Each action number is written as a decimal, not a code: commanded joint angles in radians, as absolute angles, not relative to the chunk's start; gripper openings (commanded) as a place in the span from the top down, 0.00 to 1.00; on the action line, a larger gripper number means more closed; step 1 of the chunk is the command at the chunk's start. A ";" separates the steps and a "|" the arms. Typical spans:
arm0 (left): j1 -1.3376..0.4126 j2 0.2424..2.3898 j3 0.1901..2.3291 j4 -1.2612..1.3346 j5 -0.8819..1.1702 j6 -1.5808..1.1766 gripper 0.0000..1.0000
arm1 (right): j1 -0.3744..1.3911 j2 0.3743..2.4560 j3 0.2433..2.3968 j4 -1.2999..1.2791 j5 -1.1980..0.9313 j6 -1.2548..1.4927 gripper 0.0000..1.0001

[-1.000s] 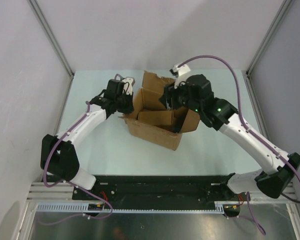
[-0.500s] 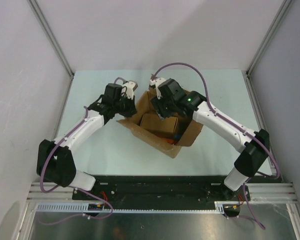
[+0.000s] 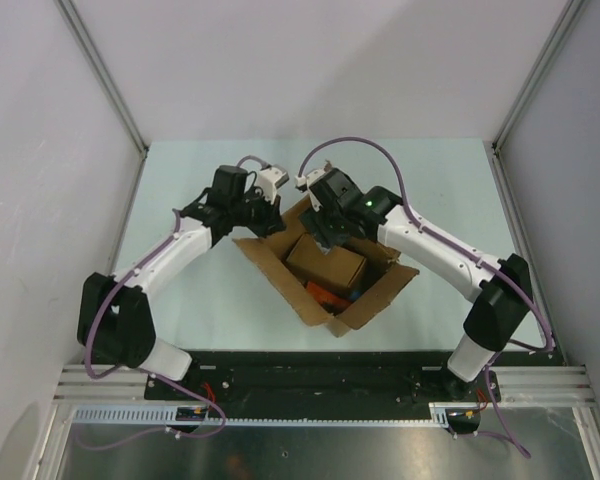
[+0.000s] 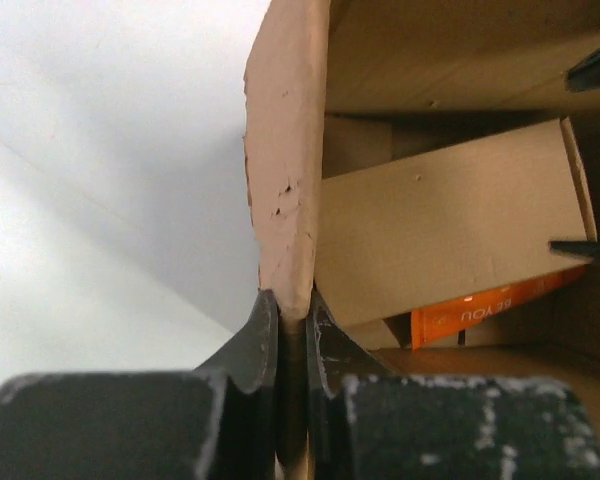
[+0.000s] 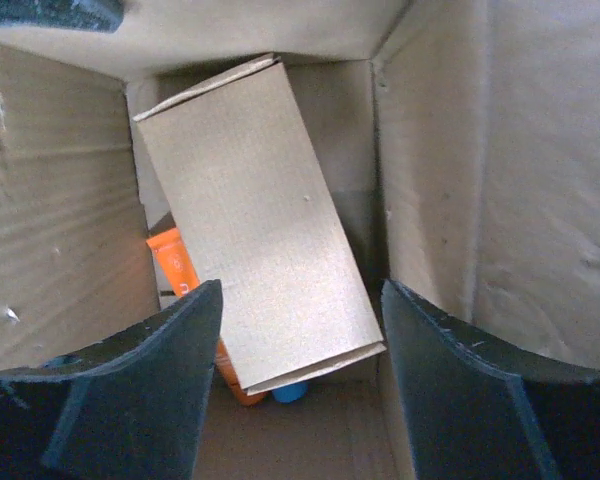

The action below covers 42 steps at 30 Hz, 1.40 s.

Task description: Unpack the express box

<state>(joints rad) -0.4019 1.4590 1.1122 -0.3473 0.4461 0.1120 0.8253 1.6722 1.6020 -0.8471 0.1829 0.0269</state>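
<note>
The pale desk (image 3: 430, 180) carries the express box (image 3: 280, 275) at its middle, brown corrugated, flaps splayed. Inside, a smaller carton (image 5: 250, 200) lies over an orange pack (image 4: 490, 305). The left hand (image 4: 290, 305) is clamped on the box's wall edge; the right hand (image 5: 300, 290) gapes over the inside.

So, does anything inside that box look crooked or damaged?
Yes. Inside the express box, a smaller cardboard carton lies askew, partly covering an orange item instead of sitting square. The flap pinched by the left gripper shows small tears near its edge.
</note>
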 commanded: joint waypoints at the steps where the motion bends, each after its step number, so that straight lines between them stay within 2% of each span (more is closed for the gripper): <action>1: -0.408 1.519 1.207 -0.319 0.650 0.152 1.00 | 0.802 1.684 1.583 -0.874 0.123 -0.017 0.27; 9: -0.408 1.589 1.266 -0.321 0.650 0.081 0.99 | 0.721 1.764 1.557 -0.796 0.051 0.018 0.26; 16: -0.410 1.563 1.289 -0.319 0.623 0.083 0.65 | 0.687 1.841 1.546 -0.790 0.028 0.043 0.23; 20: -0.408 1.554 1.298 -0.321 0.618 0.098 0.57 | 0.664 1.858 1.526 -0.776 0.018 0.051 0.22; 22: -0.408 1.557 1.299 -0.322 0.611 0.103 0.56 | 0.661 1.858 1.514 -0.769 0.011 0.038 0.22; 27: -0.408 1.562 1.295 -0.325 0.592 0.121 0.62 | 0.666 1.856 1.499 -0.767 -0.052 0.012 0.22; 32: -0.408 1.562 1.284 -0.344 0.571 0.140 0.68 | 0.710 1.829 1.488 -0.738 0.139 0.003 0.23; 35: -0.408 1.563 1.273 -0.356 0.564 0.146 0.76 | 0.744 1.812 1.480 -0.692 0.301 0.003 0.23; 38: -0.408 1.569 1.267 -0.357 0.563 0.147 0.90 | 0.747 1.807 1.479 -0.655 0.362 -0.049 0.22; 39: -0.410 1.571 1.266 -0.359 0.563 0.149 1.00 | 0.738 1.812 1.477 -0.655 0.345 -0.051 0.22; 42: -0.410 1.575 1.267 -0.359 0.546 0.164 1.00 | 0.703 1.829 1.459 -0.655 0.301 -0.048 0.23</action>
